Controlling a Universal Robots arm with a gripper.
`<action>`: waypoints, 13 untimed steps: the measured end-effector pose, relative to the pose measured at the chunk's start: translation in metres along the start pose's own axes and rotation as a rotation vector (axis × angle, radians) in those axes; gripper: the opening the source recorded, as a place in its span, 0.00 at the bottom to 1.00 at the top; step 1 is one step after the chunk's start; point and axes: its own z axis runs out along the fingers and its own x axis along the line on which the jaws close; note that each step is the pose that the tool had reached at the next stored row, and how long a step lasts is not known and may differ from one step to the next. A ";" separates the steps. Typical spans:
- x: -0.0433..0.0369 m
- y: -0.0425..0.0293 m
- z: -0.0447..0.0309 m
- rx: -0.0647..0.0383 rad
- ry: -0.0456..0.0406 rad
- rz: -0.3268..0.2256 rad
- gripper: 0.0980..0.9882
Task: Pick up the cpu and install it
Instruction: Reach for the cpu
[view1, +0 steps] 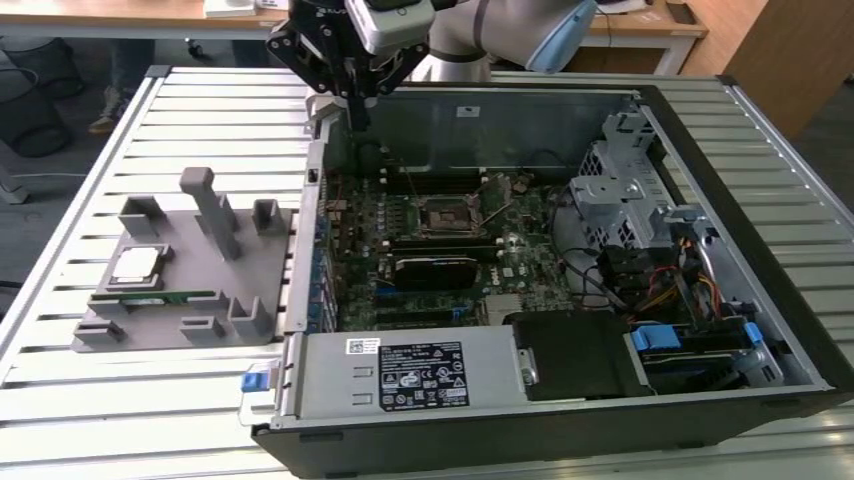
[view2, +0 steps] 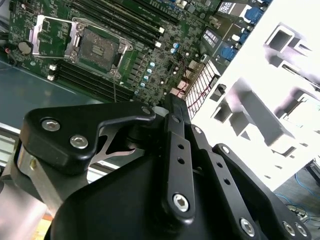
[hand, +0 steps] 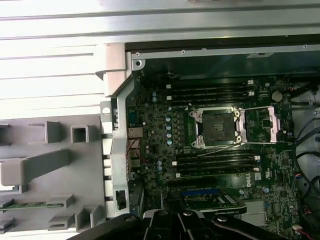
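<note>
Robotics lab, slatted aluminium bench (view1: 214, 120), open computer case (view1: 561, 120), wooden desks (view1: 120, 15) behind

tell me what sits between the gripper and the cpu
In the exterior view, the case's left wall comes first, then bare slatted table. Then a tall grey post of the holder stands between the gripper and the cpu lying on that holder.

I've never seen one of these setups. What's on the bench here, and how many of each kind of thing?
computer case, lid off: 1
grey holder beside it: 1
cpu, lying on the holder: 1
memory stick, green, on the holder: 1
gripper, above the case's far edge: 1
Total: 5
</note>
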 end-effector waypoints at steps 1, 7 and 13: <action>0.0003 0.0000 0.0000 0.000 0.0000 0.000 0.01; 0.0021 -0.0002 0.0000 0.000 0.0000 0.000 0.01; 0.0037 -0.0003 0.0001 0.000 0.0000 0.000 0.01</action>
